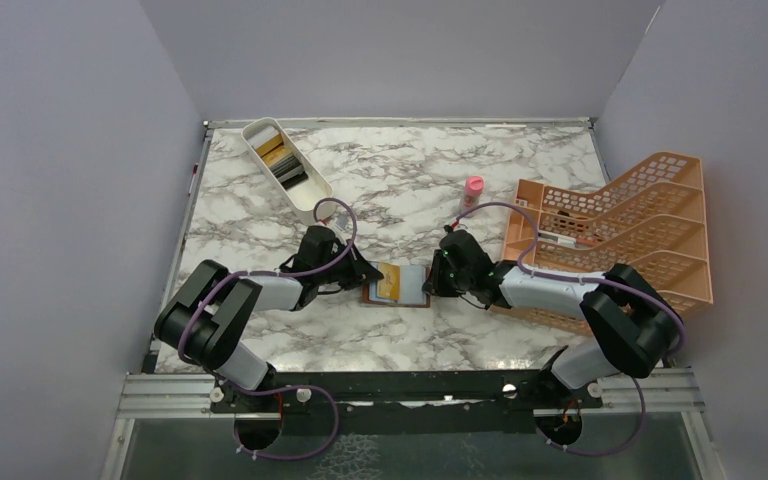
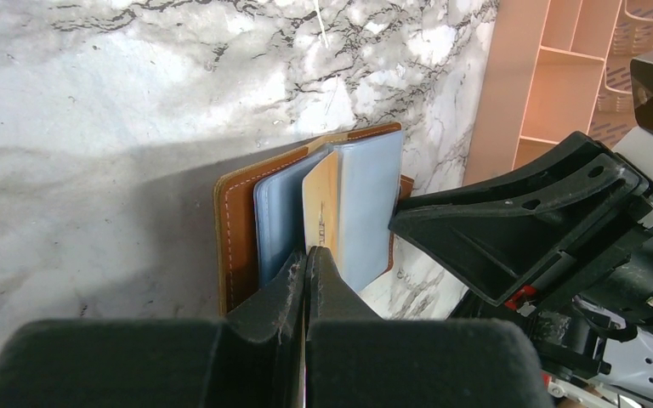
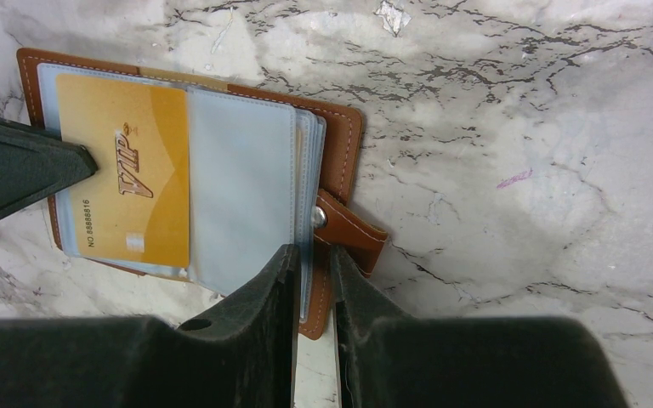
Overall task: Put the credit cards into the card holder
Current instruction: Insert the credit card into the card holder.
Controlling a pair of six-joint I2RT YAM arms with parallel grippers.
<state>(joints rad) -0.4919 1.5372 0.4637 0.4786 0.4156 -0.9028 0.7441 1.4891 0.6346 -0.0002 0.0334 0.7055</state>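
- Left pincer [image 2: 309, 276]: closest item in its own wrist view. Jaws are pressed together with no visible gap, clamped on the near edge of the gold card [image 2: 322, 204]. Seen from above, this pincer [image 1: 365, 277] sits at the left edge of the card holder [image 1: 397, 285].
- Gold card [image 3: 127, 178]: lies face up on the left half of the card holder [image 3: 340, 144], printed "VIP" with a number line along one edge. Whether it is actually inside a clear pocket cannot be told.
- Card holder: open flat on the marble desk [image 1: 390, 190], brown cover down and blue-grey sleeves [image 3: 242, 187] up. Its snap strap [image 3: 350, 231] juts out at its right edge.
- Right pincer [image 3: 315, 272]: at the right edge of the card holder. Jaws are drawn nearly together, with the sleeve edges and the cover rim in the narrow slit between them. One finger [image 3: 272, 297] lies over the sleeves, the other beside the strap.
- Both pincers face each other across the card holder, one at each short side.
- White tray [image 1: 310, 200]: well apart from the card holder, up and to its left. It holds the other cards [image 1: 282, 160], yellow and dark.
- Pink bottle [image 1: 473, 190]: upright, beyond the card holder and to its right.
- Orange rack [image 1: 650, 230]: farther right of the card holder, behind the right arm.
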